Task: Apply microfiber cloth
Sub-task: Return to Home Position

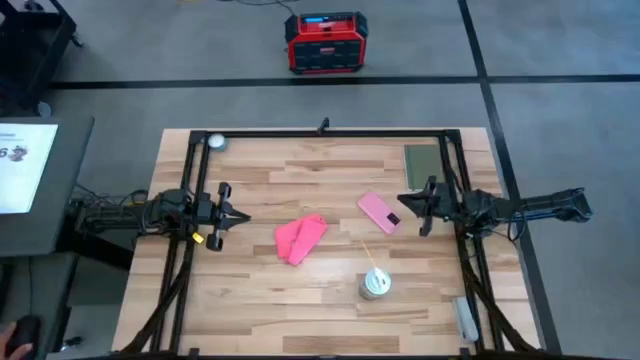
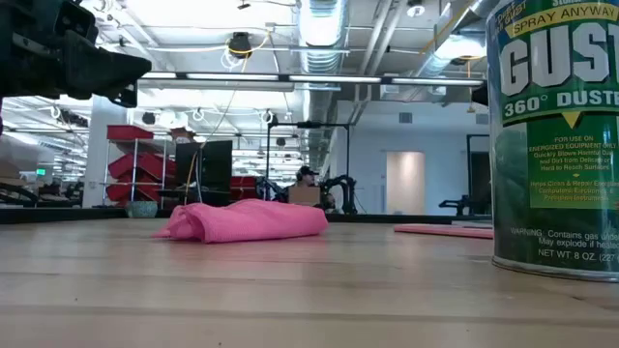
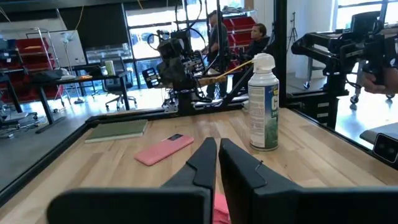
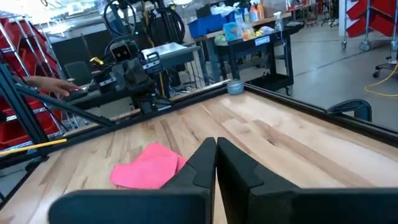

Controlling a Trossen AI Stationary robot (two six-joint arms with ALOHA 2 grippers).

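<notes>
The wooden table (image 1: 260, 300) bears the crumpled microfiber cloth (image 1: 300, 239), pink phone (image 1: 379, 212), duster can (image 1: 376, 284) and green pad (image 1: 422, 160).

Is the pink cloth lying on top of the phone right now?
No. In the high view the microfiber cloth lies crumpled on the table, apart from the phone, whose whole surface is uncovered.

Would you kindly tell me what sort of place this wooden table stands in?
Probably a robotics workshop or lab: bare silver ceiling ducts, red metal storage racks and a black cart of supply bottles beyond the wooden table.
</notes>
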